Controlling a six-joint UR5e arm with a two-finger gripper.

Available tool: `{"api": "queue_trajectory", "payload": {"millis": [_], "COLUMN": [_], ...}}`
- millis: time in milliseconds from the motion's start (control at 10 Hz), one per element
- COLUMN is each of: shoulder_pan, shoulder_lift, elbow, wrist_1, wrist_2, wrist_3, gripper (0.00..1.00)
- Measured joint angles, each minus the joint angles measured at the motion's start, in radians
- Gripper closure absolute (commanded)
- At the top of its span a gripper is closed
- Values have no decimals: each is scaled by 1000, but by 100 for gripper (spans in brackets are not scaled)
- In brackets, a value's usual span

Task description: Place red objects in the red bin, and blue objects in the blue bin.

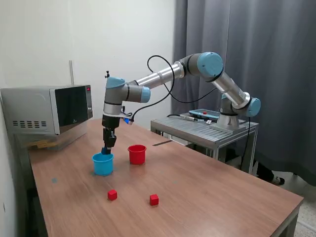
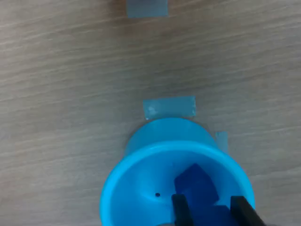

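Observation:
My gripper (image 1: pixel 107 147) hangs straight over the blue bin (image 1: pixel 102 165), a light blue cup, with its tips just above the rim. A dark blue cube (image 1: pixel 105 150) sits between the fingers, and the gripper is shut on it. In the wrist view the gripper (image 2: pixel 211 211) holds that cube (image 2: pixel 212 217) over the blue bin (image 2: pixel 136 188), and another dark blue cube (image 2: pixel 194 182) lies inside the cup. The red bin (image 1: pixel 137 154), a red cup, stands just to the exterior view's right of the blue one. Two small red cubes (image 1: pixel 112 194) (image 1: pixel 154 199) lie on the table nearer the front.
A microwave (image 1: pixel 47 109) stands at the back on the exterior view's left. The arm's metal stand (image 1: pixel 207 128) is at the table's far right. Pale blue tape patches (image 2: pixel 169 107) are stuck to the wooden table (image 1: pixel 212 197) beside the blue cup.

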Motion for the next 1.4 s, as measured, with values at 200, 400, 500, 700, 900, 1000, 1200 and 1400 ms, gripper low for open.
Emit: {"api": "queue_trajectory", "payload": {"millis": [200,400,500,700,900,1000,1200,1400], "shoulder_pan": [-2,-4,-4,-5,-5,-5,0,45], "shoulder_lift": [0,0,0,0,0,0,0,-6], "elbow": [0,0,1,3,6,8,12,18], "wrist_1": [-1,-2,-3,-6,-8,-8,-8,-2], "wrist_2": [0,0,0,1,1,1,1,0], "wrist_3": [0,0,0,0,0,0,5,10], "gripper": [100,100,0,0,0,0,0,0]}}
